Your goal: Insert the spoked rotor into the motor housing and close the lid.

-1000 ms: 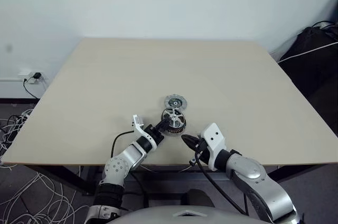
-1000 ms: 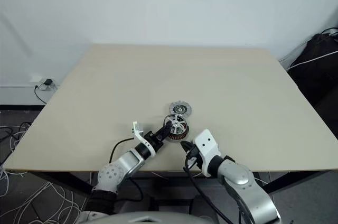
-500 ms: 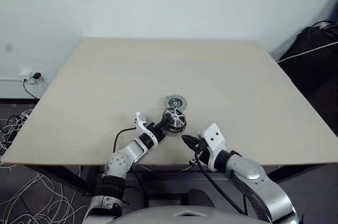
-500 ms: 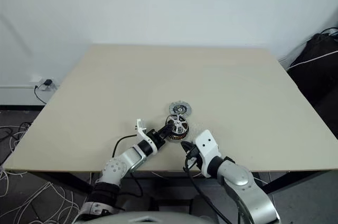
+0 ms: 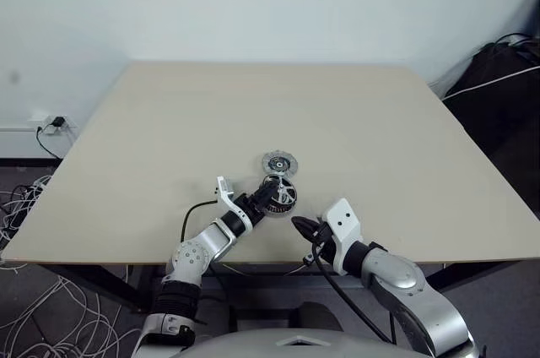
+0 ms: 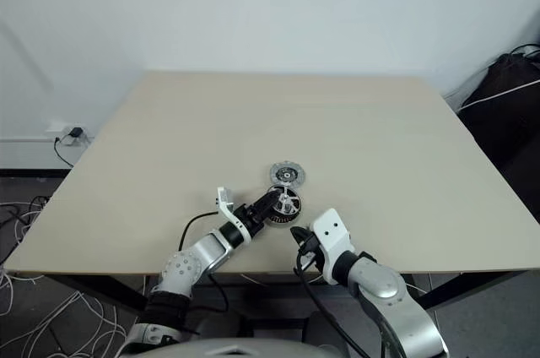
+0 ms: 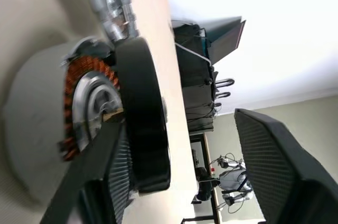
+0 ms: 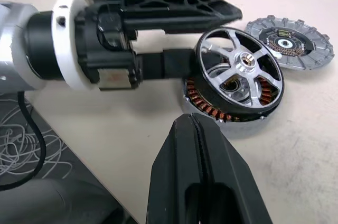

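Note:
The spoked rotor (image 8: pixel 240 71) lies tilted on top of the motor housing (image 8: pixel 211 110), whose copper windings show under its near edge. Both sit near the table's front edge, a little left of centre. My left gripper (image 5: pixel 270 196) reaches in level from the left and is open. Its upper finger (image 8: pixel 179 3) passes over the rotor, and its lower finger (image 8: pixel 163 65) meets the rotor's rim. The lid (image 8: pixel 290 42), dull grey with a notched rim, lies flat just behind the housing. My right gripper (image 8: pixel 189 119) is shut and empty, hovering just in front and to the right of the housing.
The beige table (image 5: pixel 253 105) stretches bare behind the parts. A black bag (image 5: pixel 506 79) stands beyond its back right corner. Cables (image 5: pixel 34 299) lie on the floor at the left, and the front edge runs just below both grippers.
My left gripper has opened and let go of the rotor, which now rests tilted on the housing. The right gripper has kept still.

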Robot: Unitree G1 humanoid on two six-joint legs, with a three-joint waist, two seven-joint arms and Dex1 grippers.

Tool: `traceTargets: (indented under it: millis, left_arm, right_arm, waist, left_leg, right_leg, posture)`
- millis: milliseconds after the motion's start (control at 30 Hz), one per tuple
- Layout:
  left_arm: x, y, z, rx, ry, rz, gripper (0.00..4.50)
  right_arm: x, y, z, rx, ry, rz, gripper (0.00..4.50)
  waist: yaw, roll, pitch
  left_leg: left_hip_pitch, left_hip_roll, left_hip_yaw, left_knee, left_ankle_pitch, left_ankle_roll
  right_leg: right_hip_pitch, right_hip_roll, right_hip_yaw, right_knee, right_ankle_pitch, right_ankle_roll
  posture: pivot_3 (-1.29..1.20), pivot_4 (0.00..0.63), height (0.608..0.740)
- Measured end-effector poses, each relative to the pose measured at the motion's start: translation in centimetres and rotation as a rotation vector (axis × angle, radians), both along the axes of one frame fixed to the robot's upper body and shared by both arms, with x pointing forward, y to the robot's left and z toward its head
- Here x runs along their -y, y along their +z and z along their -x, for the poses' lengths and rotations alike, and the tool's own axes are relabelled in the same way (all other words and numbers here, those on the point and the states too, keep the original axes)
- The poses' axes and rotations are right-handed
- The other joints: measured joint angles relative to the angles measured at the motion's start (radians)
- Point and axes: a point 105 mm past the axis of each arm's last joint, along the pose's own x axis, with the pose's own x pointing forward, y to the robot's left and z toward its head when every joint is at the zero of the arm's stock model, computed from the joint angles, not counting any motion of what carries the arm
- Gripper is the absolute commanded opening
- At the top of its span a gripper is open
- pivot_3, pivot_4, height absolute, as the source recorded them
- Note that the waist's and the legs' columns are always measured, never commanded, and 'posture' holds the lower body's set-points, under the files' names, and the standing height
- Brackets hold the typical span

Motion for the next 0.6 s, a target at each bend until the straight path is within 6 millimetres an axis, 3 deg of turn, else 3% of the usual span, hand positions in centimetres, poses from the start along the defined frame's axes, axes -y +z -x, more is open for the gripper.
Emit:
traceTargets:
  millis: [167,600]
  left_arm:
    - [-0.8,0.9,0.2,0.036,0.038,-0.004,2.92]
    - [-1.1,0.0,1.0,-0.018,0.042,-0.117,2.92]
  right_arm:
    - [-0.1,0.3,-0.3,0.013,0.005,0.000,0.00]
    - [-0.2,0.4,-0.3,0.017,0.013,-0.001,0.00]
  waist:
    - [0.001,0.000,0.000]
    - [0.003,0.000,0.000]
  left_leg:
    - [-0.001,0.000,0.000,0.000,0.000,0.000]
    - [-0.001,0.000,0.000,0.000,0.000,0.000]
  right_leg:
    - [0.000,0.000,0.000,-0.002,0.001,-0.002]
    - [0.000,0.000,0.000,-0.002,0.001,-0.002]
  posture:
    - [0.00,0.000,0.740]
    - [0.00,0.000,0.740]
